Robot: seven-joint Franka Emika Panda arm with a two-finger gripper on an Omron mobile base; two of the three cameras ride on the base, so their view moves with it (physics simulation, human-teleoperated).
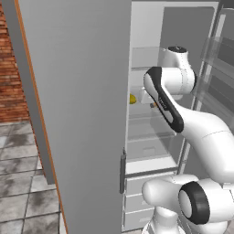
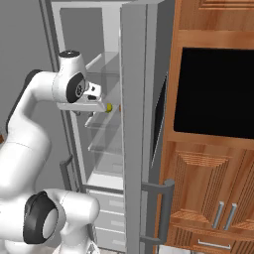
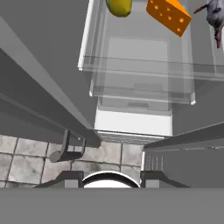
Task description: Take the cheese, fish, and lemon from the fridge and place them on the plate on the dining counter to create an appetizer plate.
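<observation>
The cheese [image 3: 169, 16] looks light, stiff, best pinched across its flat faces; the end effector's [image 3: 108, 178] gap I cannot tell.

Two base cameras behind the arm, left and right, both close on the tall grey double-door fridge [image 1: 82, 114] interior, hand camera looking down its clear glass shelves [image 3: 140, 70].

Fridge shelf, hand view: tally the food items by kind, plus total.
Lemon: 1
Cheese wedge: 1
Fish: 1, grey, cut off by the picture's edge
Total: 3, all on the same glass shelf of the open fridge.
</observation>
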